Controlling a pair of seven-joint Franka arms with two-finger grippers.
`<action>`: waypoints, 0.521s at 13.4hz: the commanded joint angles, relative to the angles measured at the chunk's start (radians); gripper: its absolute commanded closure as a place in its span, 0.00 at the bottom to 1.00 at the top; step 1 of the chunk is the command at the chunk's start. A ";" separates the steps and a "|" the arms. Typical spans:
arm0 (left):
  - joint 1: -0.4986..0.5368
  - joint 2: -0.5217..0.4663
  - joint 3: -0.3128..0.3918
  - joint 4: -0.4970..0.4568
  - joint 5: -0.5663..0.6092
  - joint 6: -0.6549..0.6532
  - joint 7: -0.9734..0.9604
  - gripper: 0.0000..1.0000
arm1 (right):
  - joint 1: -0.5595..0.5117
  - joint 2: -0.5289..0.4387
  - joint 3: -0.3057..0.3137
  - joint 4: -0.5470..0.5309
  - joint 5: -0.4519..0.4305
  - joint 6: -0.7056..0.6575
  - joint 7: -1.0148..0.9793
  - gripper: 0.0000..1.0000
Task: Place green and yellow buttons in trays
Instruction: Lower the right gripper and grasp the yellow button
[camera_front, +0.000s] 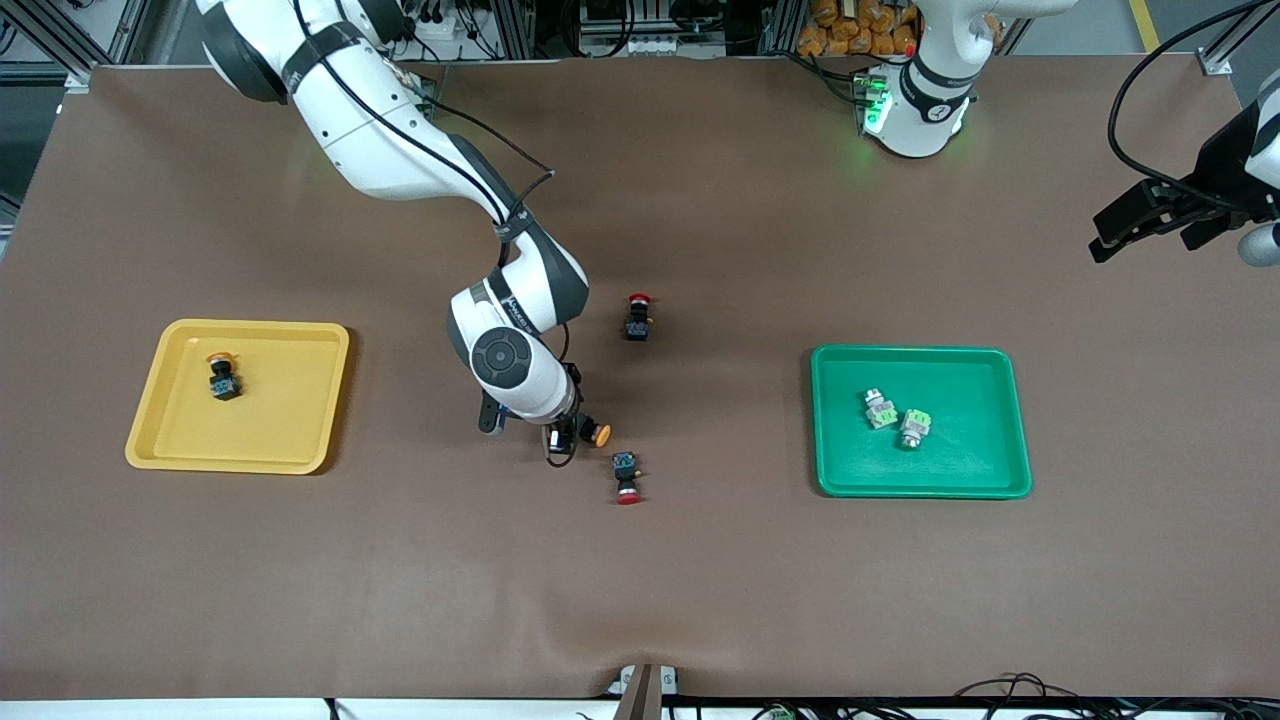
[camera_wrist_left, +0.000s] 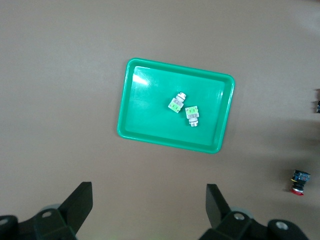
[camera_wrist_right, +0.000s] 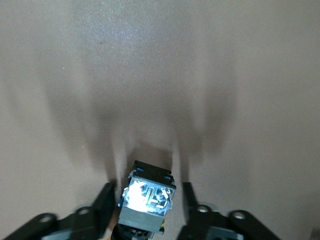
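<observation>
Your right claw (camera_wrist_right: 145, 205) straddles the yellow-capped button (camera_front: 592, 433), fingers not visibly pinching; squeeze its body squarely before lifting toward the yellow tray (camera_front: 180, 440); left claw (camera_wrist_left: 147, 207) waits spread.

Brown mat (camera_front: 700, 600) covers table; aluminium framing (camera_front: 60, 40) above.

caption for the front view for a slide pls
Right gripper closing around a yellow-capped button on the table between the yellow tray and green tray; left gripper waits open.

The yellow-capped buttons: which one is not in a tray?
The yellow-capped button between the right claw's fingers, on the table; the other one lies in the yellow tray.
</observation>
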 joint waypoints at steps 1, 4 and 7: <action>0.001 -0.016 -0.001 -0.007 -0.007 -0.015 0.017 0.00 | -0.011 0.008 0.004 0.024 0.015 -0.002 0.003 0.59; 0.001 -0.015 -0.001 -0.007 -0.007 -0.015 0.017 0.00 | -0.005 0.004 0.005 0.024 0.012 -0.005 0.005 0.89; 0.001 -0.015 -0.001 -0.008 -0.005 -0.015 0.017 0.00 | 0.000 -0.007 0.005 0.053 0.006 -0.016 -0.009 1.00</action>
